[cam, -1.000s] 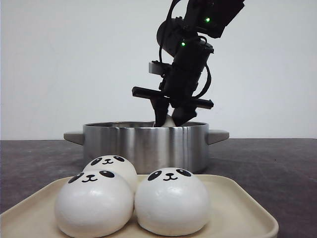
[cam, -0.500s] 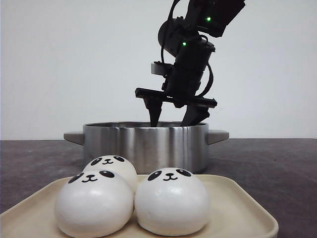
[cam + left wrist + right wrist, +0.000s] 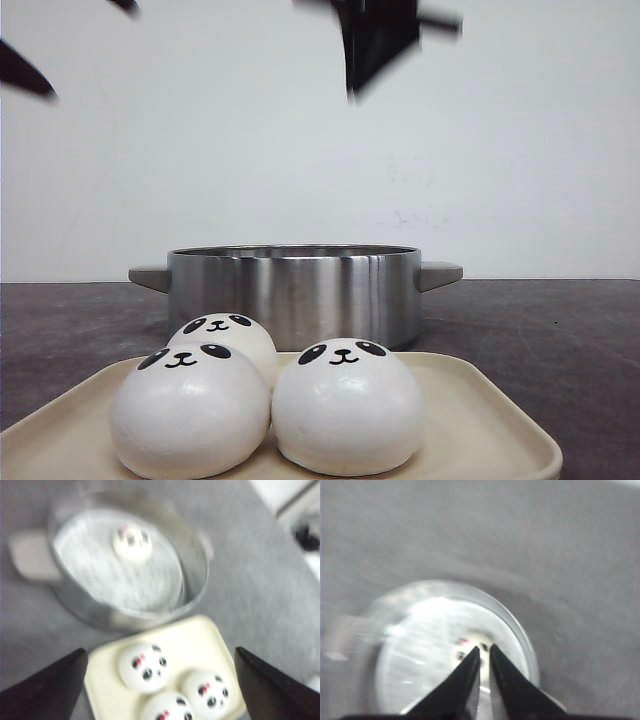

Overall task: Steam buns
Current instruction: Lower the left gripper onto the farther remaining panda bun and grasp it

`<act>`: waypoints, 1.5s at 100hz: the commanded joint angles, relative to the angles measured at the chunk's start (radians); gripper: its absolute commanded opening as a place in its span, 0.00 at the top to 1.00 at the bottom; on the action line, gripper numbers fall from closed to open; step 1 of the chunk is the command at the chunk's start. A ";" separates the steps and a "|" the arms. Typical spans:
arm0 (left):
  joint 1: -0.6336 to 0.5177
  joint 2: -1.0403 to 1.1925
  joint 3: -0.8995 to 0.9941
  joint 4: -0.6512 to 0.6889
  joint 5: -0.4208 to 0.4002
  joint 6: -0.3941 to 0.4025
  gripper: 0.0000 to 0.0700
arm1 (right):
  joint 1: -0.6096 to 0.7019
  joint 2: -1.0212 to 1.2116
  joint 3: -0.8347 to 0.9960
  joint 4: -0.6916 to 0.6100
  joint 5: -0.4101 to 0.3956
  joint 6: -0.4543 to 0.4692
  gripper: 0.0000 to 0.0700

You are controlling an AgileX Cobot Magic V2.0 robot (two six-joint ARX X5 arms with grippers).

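Three white panda-faced buns (image 3: 345,405) (image 3: 190,410) (image 3: 225,335) sit on a cream tray (image 3: 480,420) at the front. A fourth bun (image 3: 131,541) lies inside the steel pot (image 3: 292,290) behind the tray; it also shows in the right wrist view (image 3: 470,647). My right gripper (image 3: 484,649) is shut and empty, high above the pot, and shows blurred at the top of the front view (image 3: 355,85). My left gripper (image 3: 160,652) is wide open and empty, high above the tray; its fingers (image 3: 20,70) show at the front view's top left.
The pot has a grey handle on each side (image 3: 440,273). The tray and pot stand on a dark grey tabletop (image 3: 560,340) in front of a white wall. Pale objects (image 3: 300,520) lie at one edge of the left wrist view.
My right gripper opened over the pot, left the bun inside, then rose fast to the top of the view and shut. My left gripper has come into view at the top left.
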 commanded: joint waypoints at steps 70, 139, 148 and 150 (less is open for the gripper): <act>-0.229 0.640 0.022 0.153 -0.103 -0.087 0.20 | 0.206 -0.504 0.034 -0.148 0.165 -0.038 0.98; -0.264 0.666 0.026 0.166 -0.224 -0.093 1.00 | 0.207 -0.504 0.034 -0.226 0.158 -0.020 0.98; -0.273 0.627 0.051 0.114 -0.219 -0.057 1.00 | 0.207 -0.504 0.034 -0.228 0.158 -0.020 0.98; -0.277 0.613 0.057 0.108 -0.219 -0.048 1.00 | 0.207 -0.504 0.034 -0.228 0.158 -0.020 0.98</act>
